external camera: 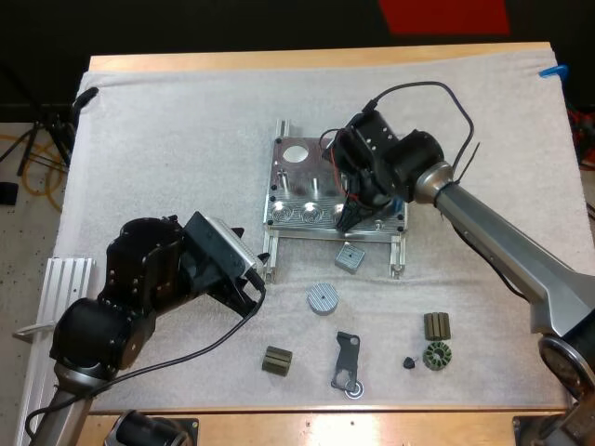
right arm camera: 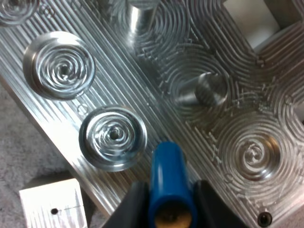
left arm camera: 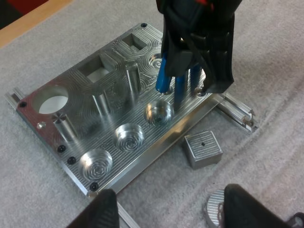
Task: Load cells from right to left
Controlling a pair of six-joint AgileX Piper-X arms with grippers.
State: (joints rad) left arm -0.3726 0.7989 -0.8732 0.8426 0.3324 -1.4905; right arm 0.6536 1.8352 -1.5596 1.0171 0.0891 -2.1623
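Our right gripper (external camera: pixel 350 212) angled down over fixture (external camera: pixel 299 177) right end, clamped on blue cylinder (right arm camera: pixel 167 173); cylinder tip contact unclear. Our left gripper (left arm camera: pixel 166 213) raised well above the mat, spread apart, holding nothing, tips in view.

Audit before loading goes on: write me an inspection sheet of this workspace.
surface: white mat on a wooden table
job's things: fixture on the mat, three round front pockets empty; blue cylinder held over its right half
clutter: block, ribbed disc, bracket and dark parts on the mat, nearer than the fixture
end effectors: left end effector open, facing the fixture; right end effector shut on the cylinder
cables: yellow loops on the floor left of the table
surroundings: ribbed rail beside the mat's near left
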